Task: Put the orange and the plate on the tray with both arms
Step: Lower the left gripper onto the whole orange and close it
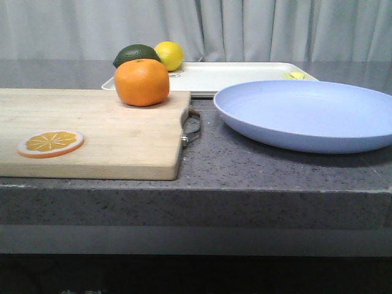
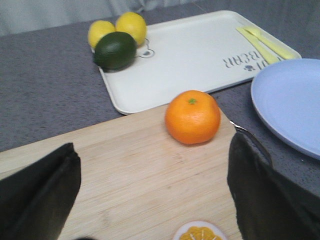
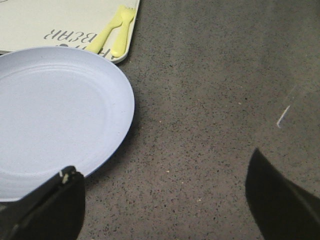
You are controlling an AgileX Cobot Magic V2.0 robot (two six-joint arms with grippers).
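The orange [image 1: 142, 82] sits on the far right corner of a wooden cutting board [image 1: 92, 131]; it also shows in the left wrist view [image 2: 192, 116]. The lavender-blue plate [image 1: 306, 113] lies on the counter to the right, and shows in both wrist views [image 2: 292, 107] [image 3: 55, 115]. The cream-white tray [image 1: 239, 76] lies behind them [image 2: 195, 55]. My left gripper [image 2: 152, 200] is open above the board, short of the orange. My right gripper [image 3: 165, 200] is open over bare counter beside the plate's rim. Neither gripper shows in the front view.
A dark green avocado [image 2: 115, 50] and two yellow lemons [image 2: 131, 26] sit at the tray's far left corner. A yellow fork and knife [image 2: 265, 42] lie at the tray's right end. An orange slice [image 1: 50, 143] lies on the board's front left. The board's metal handle [image 1: 193, 125] faces the plate.
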